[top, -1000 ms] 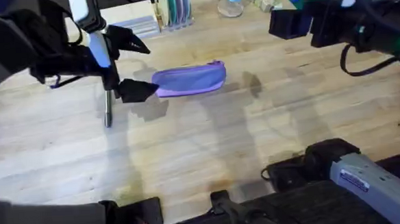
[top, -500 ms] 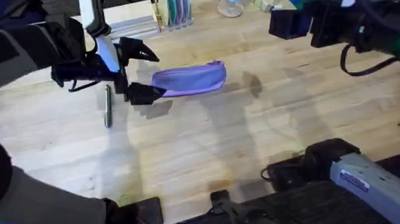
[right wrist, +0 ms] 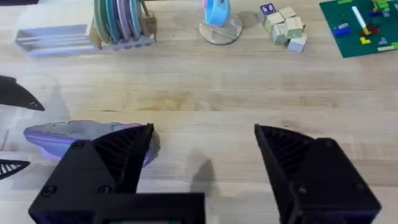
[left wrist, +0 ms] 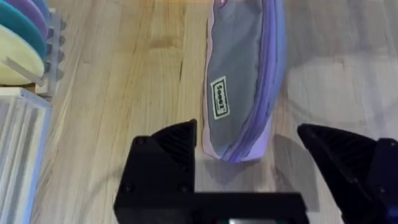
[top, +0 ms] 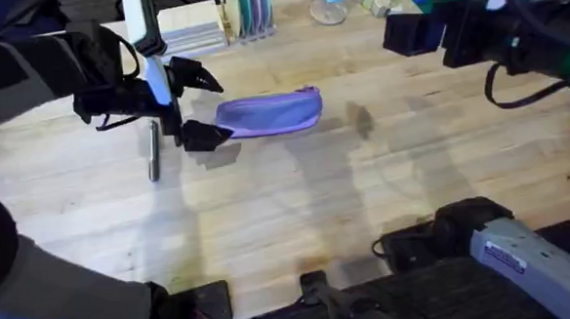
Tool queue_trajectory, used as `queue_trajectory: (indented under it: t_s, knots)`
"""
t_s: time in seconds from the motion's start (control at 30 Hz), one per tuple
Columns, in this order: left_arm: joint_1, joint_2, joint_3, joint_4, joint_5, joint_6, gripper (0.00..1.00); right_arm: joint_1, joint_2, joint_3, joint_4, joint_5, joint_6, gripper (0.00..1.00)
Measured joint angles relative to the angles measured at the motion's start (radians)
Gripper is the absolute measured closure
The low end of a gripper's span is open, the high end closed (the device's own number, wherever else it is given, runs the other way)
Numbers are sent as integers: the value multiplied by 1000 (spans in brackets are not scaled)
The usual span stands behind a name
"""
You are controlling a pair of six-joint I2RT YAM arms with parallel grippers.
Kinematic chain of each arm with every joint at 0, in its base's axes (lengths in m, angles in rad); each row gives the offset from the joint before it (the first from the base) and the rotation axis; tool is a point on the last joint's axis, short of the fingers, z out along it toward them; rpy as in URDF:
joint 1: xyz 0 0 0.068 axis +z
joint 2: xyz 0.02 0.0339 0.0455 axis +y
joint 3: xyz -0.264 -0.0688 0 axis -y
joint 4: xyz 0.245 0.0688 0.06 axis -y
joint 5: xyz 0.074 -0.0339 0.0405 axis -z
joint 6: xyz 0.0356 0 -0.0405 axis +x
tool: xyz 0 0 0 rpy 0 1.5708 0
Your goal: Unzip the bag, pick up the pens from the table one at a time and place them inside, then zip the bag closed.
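Overhead view: the bag (top: 269, 113) lies flat on the counter (top: 297, 208), zipper edge toward the near side, with one pen (top: 153, 151) resting on the wood well to its left. The left gripper (top: 196, 106) hangs at the left end of the bag with its jaws spread wide, one finger on the far side and one on the near side of that end; whether either touches the fabric cannot be told. The right arm is raised at the upper right, away from the bag. Left wrist view: the bag (left wrist: 241, 93) runs lengthwise away from the camera, its grey side panel with a small label facing up and its purple zipper edge along one side; its rounded near end sits between the two black fingers of the left gripper (left wrist: 249, 165), which stand apart on either side. A rack of coloured plates (left wrist: 22, 37) stands at the edge. Right wrist view: the right gripper (right wrist: 205, 149) has its jaws spread and holds nothing; the bag (right wrist: 87, 138) lies beyond one finger, partly hidden by it.
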Motion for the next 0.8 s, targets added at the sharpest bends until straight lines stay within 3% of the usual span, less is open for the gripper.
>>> queue_trajectory:
  t_s: [0.2,0.33,0.43,0.47,0.5,0.8]
  knots:
    - [-8,1,0,0,1,0,9,0,0,0,0,0,0,3]
    - [-32,1,0,-4,2,-1,340,0,0,0,0,0,13,3]
    - [-50,2,0,6,-2,1,779,0,0,0,0,-2,58,3]
    - [-53,2,1,12,-3,3,891,0,0,0,0,-6,81,3]
    - [-54,3,1,17,-6,5,938,0,0,0,0,-13,106,3]
    - [-55,9,1,26,-2,6,956,0,102,3,4,-152,225,3]
